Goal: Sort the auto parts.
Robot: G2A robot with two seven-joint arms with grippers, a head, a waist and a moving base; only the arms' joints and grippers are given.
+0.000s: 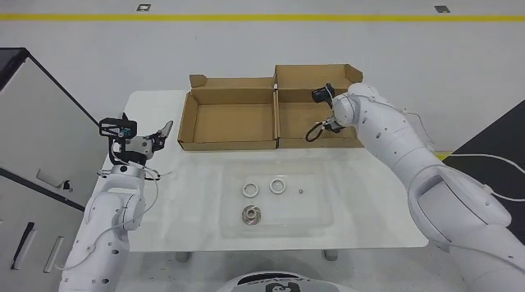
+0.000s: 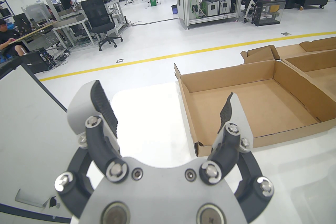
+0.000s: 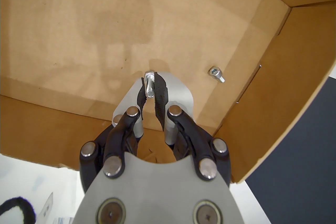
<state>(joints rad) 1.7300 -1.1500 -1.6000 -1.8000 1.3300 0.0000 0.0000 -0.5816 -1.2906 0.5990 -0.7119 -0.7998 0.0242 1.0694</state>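
Right tool (image 3: 151, 78) grips 1 bolt (image 3: 149, 87), apparently just above the box (image 3: 78, 12) floor.

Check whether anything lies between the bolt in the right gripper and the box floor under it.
Nothing visible does. The right gripper holds the bolt over bare cardboard in the box; a second bolt lies off to one side, clear of it.

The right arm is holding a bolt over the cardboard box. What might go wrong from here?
The right tool pinches the silver threaded bolt only near its tips, on the threads, so it may slip or tilt early. Released above the brown cardboard box, it could bounce or roll into the small silver socket-head screw lying near the wall.
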